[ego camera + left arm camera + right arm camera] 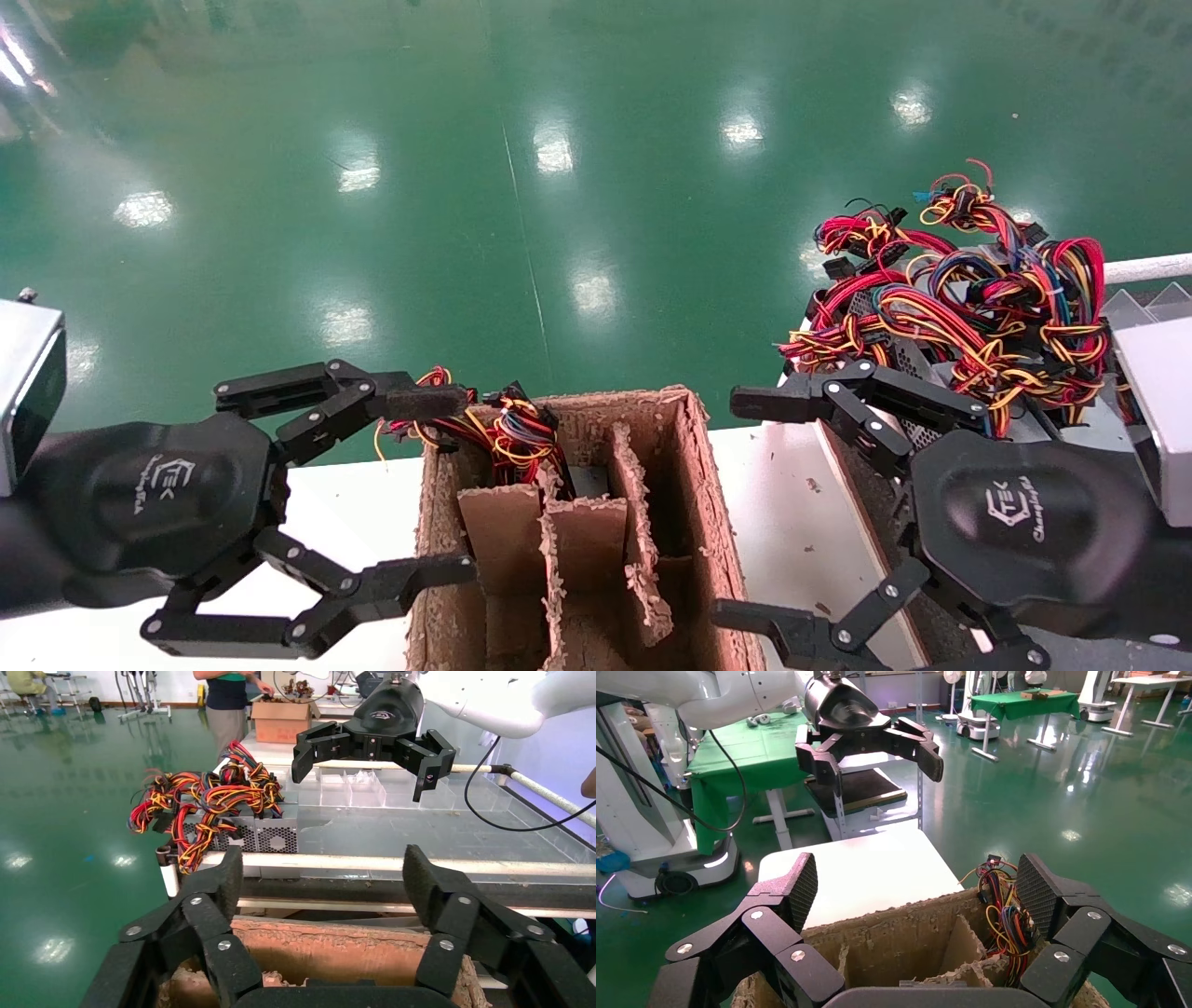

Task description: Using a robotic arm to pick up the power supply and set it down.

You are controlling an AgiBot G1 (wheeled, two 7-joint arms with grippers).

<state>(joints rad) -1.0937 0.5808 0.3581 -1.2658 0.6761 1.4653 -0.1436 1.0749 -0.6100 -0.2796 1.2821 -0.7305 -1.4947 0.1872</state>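
A power supply stands in the far left cell of the brown cardboard divider box point(708, 522); its red, yellow and blue wires point(507, 433) spill over the rim, and they also show in the right wrist view as a wire bunch point(1007, 913). More power supplies point(968, 308) with tangled wires are piled at the right, their perforated grey sides point(270, 836) showing. My left gripper point(447, 485) is open beside the box's left wall. On the opposite side, by the right wall, my right gripper point(736, 508) also hangs open. Neither holds anything.
The box sits on a white table point(354, 503). A white rail point(422, 864) and a grey surface with clear trays point(351, 790) lie to the right of the pile. Shiny green floor point(559, 186) stretches beyond. A person point(228, 699) stands far off.
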